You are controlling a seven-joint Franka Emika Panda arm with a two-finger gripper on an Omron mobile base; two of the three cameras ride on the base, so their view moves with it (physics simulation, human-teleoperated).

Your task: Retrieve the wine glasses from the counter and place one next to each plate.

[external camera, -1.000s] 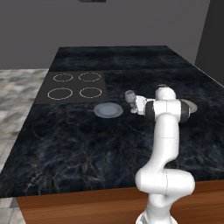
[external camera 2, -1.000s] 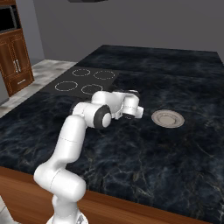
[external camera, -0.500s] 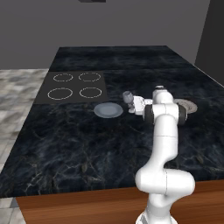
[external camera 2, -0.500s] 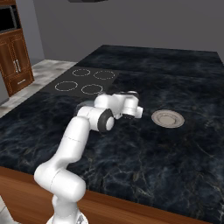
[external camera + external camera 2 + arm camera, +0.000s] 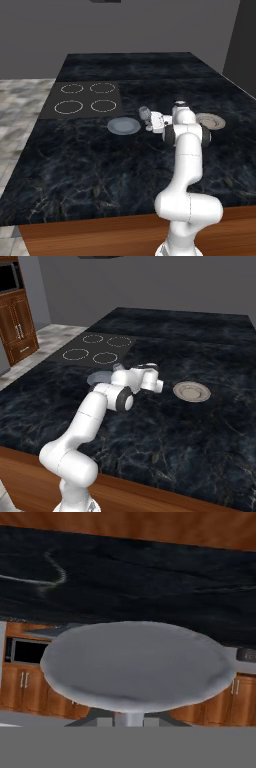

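My gripper is shut on a wine glass, holding it tilted just above the black island top. The glass hangs right beside the right edge of the grey-blue plate. From the right base view the same glass shows behind my forearm, next to that plate. The beige plate lies to the right of the arm, with nothing beside it. In the hand view the glass looms as a broad grey oval on its stem, the fingertips showing on either side below it.
Four white burner rings are set into the island to the left of and behind the grey-blue plate. Brown wooden cabinets stand far left across the tiled floor. The island's wooden front edge runs just before my base.
The gripper has carried the glass slightly left and lower, closer to the grey-blue plate. Both plates have stayed put.
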